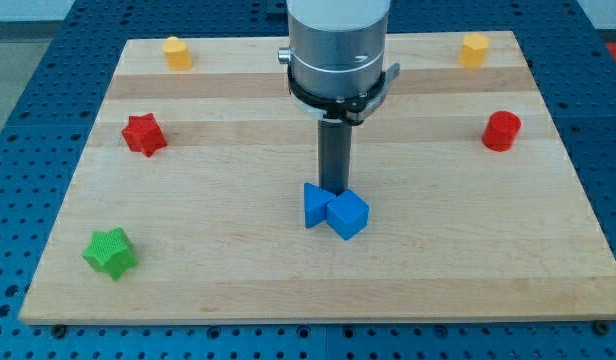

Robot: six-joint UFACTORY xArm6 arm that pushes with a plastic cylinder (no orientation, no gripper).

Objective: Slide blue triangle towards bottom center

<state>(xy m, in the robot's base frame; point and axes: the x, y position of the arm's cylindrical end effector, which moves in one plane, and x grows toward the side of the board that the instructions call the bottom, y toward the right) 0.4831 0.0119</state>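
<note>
The blue triangle (314, 204) lies near the middle of the wooden board (318, 280), touching a blue cube (348, 215) on its right. My tip (334, 190) stands just behind these two blocks, at the triangle's top right edge, touching or nearly touching it. The rod comes down from the silver arm end at the view's top centre.
A yellow block (176, 52) sits at the top left and another yellow block (474, 49) at the top right. A red star (144, 134) is at the left, a red cylinder (502, 131) at the right, a green star (111, 252) at the bottom left.
</note>
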